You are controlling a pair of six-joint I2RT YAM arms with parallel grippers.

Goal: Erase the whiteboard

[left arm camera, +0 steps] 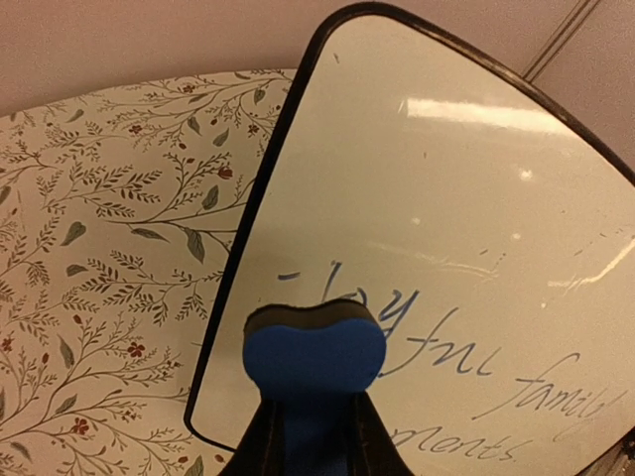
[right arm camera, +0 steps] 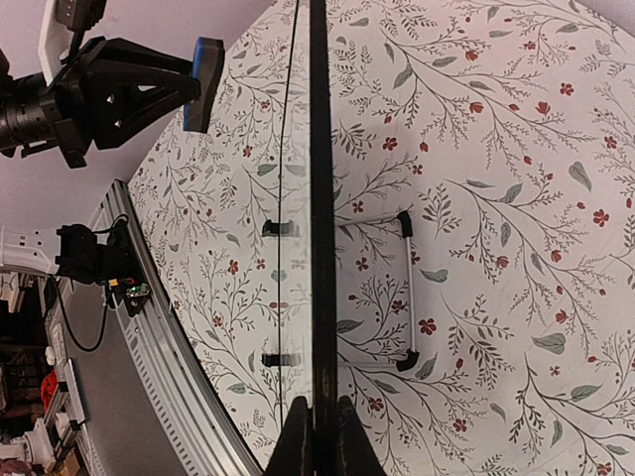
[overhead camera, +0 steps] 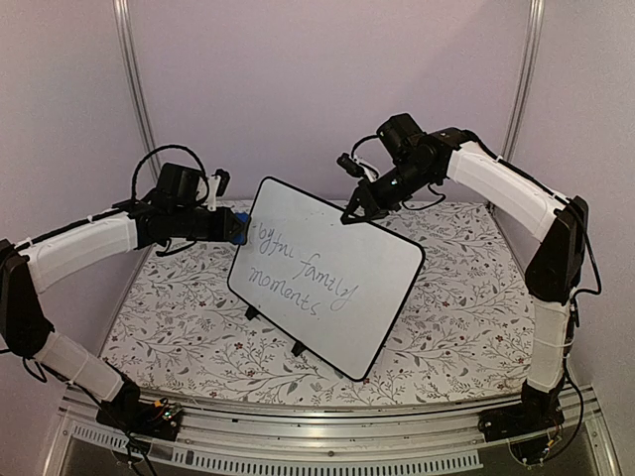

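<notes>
- Top external: right gripper (overhead camera: 353, 211) pinches whiteboard (overhead camera: 332, 283) at its 12 o'clock edge.
- Near whiteboard's 10 o'clock corner, left gripper (overhead camera: 235, 227) clamps blue eraser (left arm camera: 314, 354) beside grey writing (overhead camera: 298, 270).

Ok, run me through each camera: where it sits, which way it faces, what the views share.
Top external: above and behind the arm bases, facing forward and down at the whiteboard propped on the floral table; both arms show, left hand and right hand at the board.
Left wrist: on the left arm, facing the board's written face; its hand holds the blue eraser.
Right wrist: on the right arm, sighting along the board's edge its hand clamps.
Shared: all three show whiteboard and eraser.
</notes>
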